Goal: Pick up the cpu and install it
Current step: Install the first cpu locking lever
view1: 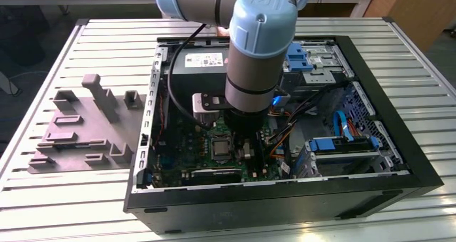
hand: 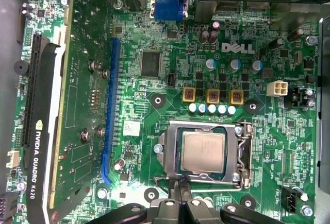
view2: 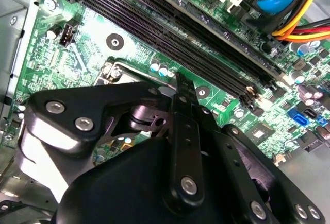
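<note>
In the first wrist view the cpu [hand: 203,151], a flat silvery square, lies inside the metal-framed socket [hand: 241,154] on the green motherboard. My gripper [hand: 180,185] hovers at the socket's edge, just off one side of the cpu. Its two dark fingertips [hand: 176,189] are pressed together with nothing between them. The second wrist view shows the gripper [view2: 180,87] from behind, its narrow tip pointing down at the board beside the socket corner [view2: 111,72]. In the exterior view the arm [view1: 253,55] reaches down into the open computer case, next to the socket [view1: 219,147].
A grey-purple plastic tray [view1: 78,135] with raised blocks lies on the slatted table at the exterior view's left. Inside the case sit a grey power-supply box [view1: 203,65], blue drive brackets [view1: 342,144], memory slots [view2: 180,23], coloured cables [view2: 304,26] and a graphics card [hand: 41,131].
</note>
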Tool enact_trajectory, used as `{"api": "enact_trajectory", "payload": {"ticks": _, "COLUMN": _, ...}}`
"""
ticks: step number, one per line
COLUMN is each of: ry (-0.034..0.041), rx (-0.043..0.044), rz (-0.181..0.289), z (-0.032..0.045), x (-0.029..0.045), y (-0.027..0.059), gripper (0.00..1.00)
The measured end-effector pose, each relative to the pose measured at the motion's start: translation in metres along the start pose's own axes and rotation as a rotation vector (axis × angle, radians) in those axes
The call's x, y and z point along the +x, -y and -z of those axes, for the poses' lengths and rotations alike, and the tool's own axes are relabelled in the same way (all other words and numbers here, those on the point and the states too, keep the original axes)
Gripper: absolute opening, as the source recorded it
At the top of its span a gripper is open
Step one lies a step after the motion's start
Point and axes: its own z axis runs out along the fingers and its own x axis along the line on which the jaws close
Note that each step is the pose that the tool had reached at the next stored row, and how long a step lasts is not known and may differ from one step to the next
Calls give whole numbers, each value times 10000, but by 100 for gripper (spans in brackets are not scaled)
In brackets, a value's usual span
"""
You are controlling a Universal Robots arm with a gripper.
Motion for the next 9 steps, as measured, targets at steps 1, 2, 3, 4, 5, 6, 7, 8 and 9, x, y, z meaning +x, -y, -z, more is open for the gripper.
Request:
{"api": "enact_trajectory", "payload": {"ticks": 1, "ry": 6, "rx": 0, "rz": 0, "z": -2, "x": 0, "y": 0, "gripper": 11}}
{"api": "enact_trajectory", "payload": {"ticks": 2, "ry": 13, "rx": 0, "rz": 0, "z": -3, "x": 0, "y": 0, "gripper": 11}}
{"api": "enact_trajectory", "payload": {"ticks": 3, "ry": 19, "rx": 1, "rz": 0, "z": -3, "x": 0, "y": -1, "gripper": 11}}
{"api": "enact_trajectory", "payload": {"ticks": 4, "ry": 25, "rx": 2, "rz": 2, "z": -4, "x": 1, "y": -2, "gripper": 11}}
{"api": "enact_trajectory", "payload": {"ticks": 5, "ry": 30, "rx": 2, "rz": 3, "z": -4, "x": 2, "y": -3, "gripper": 11}}
{"api": "enact_trajectory", "payload": {"ticks": 6, "ry": 34, "rx": 2, "rz": 3, "z": -4, "x": 4, "y": -4, "gripper": 11}}
{"api": "enact_trajectory", "payload": {"ticks": 7, "ry": 48, "rx": 3, "rz": 2, "z": -5, "x": 9, "y": -5, "gripper": 11}}
{"api": "enact_trajectory", "payload": {"ticks": 8, "ry": 60, "rx": 5, "rz": 3, "z": -8, "x": 22, "y": -5, "gripper": 11}}
{"api": "enact_trajectory", "payload": {"ticks": 9, "ry": 58, "rx": 4, "rz": 2, "z": -10, "x": 28, "y": -6, "gripper": 11}}
